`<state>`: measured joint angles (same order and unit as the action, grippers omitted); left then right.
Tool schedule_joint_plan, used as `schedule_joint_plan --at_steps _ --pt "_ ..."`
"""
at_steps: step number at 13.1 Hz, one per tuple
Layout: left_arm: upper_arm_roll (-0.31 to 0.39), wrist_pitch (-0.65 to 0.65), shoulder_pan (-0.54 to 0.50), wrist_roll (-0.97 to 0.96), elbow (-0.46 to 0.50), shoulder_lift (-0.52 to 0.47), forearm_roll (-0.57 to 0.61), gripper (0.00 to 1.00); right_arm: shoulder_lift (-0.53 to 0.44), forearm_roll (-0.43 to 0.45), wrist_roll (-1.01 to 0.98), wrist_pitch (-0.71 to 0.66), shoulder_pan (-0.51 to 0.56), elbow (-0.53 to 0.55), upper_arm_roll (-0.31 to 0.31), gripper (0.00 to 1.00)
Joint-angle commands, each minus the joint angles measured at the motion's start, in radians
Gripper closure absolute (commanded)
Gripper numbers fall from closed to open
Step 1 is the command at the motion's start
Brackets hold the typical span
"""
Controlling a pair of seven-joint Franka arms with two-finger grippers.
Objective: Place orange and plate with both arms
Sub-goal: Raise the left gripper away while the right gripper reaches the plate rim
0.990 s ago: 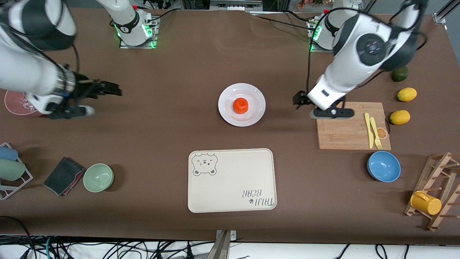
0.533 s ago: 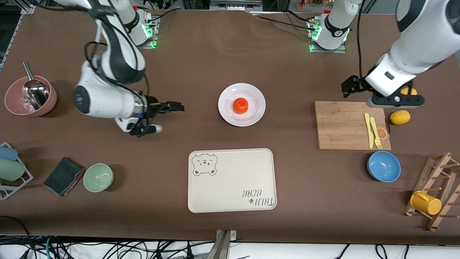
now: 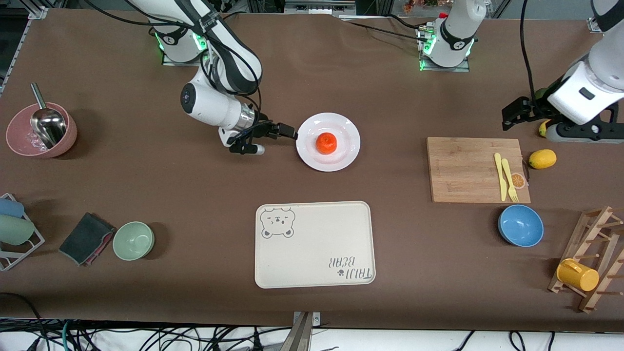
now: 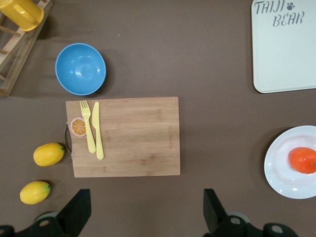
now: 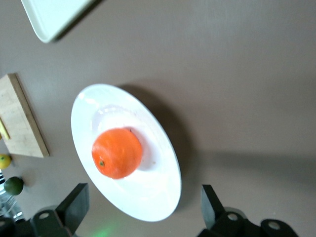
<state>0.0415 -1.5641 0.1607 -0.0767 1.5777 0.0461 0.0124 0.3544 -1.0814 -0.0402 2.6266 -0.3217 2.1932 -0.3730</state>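
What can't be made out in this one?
- Whether the right tool touches the plate rim: front view, too small; the right wrist view shows its fingertips only at the bottom edge.
- The lemon and the dark green fruit: front view, mostly hidden by the left arm.
- The mug rack: front view, cut off by the edge.

Glossy white plate (image 3: pixel 348 156) – smooth glaze; orange (image 3: pixel 326 143) with dimpled skin; matt brown worktop (image 3: pixel 234 195); grained wooden cutting board (image 3: pixel 463 170); matt cream tray (image 3: pixel 317 258).
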Motion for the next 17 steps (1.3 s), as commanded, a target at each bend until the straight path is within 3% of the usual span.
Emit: schedule_joint_plan --at_steps 1,6,14,17 --pt "0.018 0.026 0.034 0.014 -0.053 0.024 -0.005 0.00 0.052 -0.188 -0.160 0.021 0.007 0.004 -0.035 0.00" --pt "0.024 0.025 0.007 0.021 -0.056 0.029 -0.006 0.00 0.144 -0.535 -0.534 0.017 0.004 -0.018 -0.038 0.00" --pt "0.023 0.021 0.000 0.018 -0.073 0.050 -0.006 0.00 0.216 -0.552 -0.585 0.026 -0.039 -0.089 -0.035 0.02" --pt "0.020 0.016 0.006 0.014 -0.074 0.052 -0.012 0.00 0.225 -0.552 -0.661 0.023 -0.036 -0.090 -0.035 0.44"
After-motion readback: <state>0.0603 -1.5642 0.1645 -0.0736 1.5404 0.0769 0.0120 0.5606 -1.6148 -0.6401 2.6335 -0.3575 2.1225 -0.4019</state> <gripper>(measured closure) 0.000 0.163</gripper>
